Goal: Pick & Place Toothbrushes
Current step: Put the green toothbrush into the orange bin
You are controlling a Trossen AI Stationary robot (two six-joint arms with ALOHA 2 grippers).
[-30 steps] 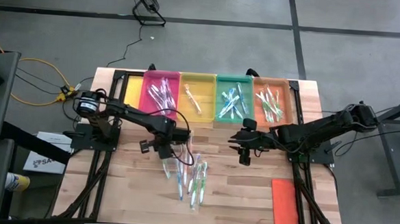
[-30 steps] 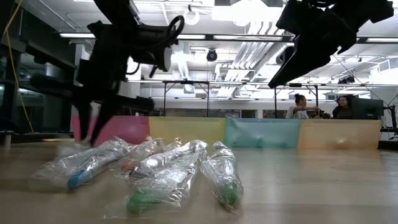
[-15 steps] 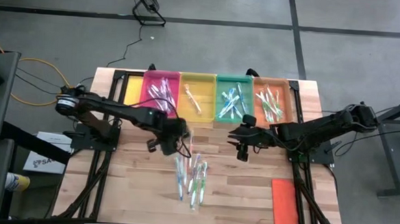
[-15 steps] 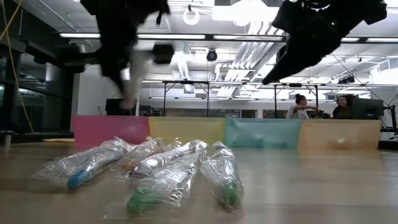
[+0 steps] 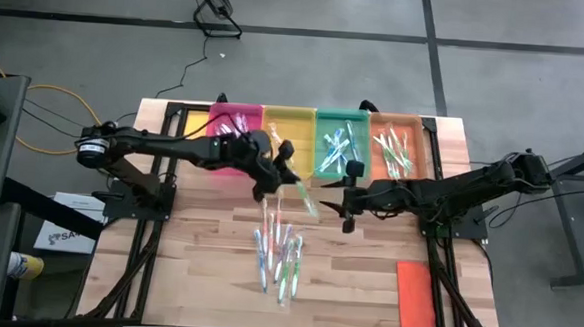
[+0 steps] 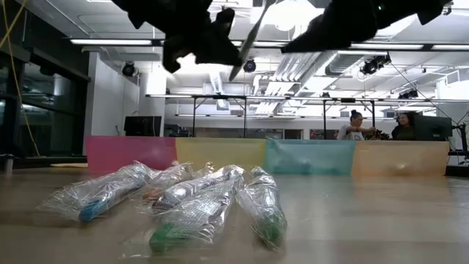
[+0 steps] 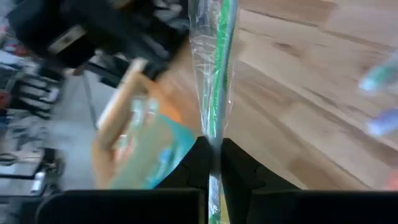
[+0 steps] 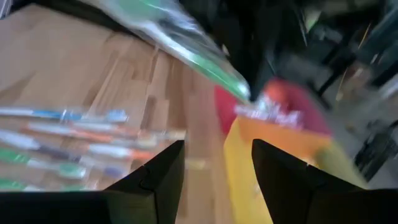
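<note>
Currently: left gripper [image 5: 283, 175] clamped on a green wrapped toothbrush [image 5: 305, 197], raised toward the far trays [image 5: 343, 116] for sorting; right gripper [image 5: 349, 209] open, waiting beside

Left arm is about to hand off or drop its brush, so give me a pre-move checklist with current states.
1. Left tool shut on the green toothbrush: ok.
2. Brush lifted clear of the pile on the table: ok.
3. Right tool open, apart from the brush: ok.
4. Brush over the green tray: not ok, it hangs in front of the trays.
5. Wrapper intact around the brush: cannot tell.
</note>
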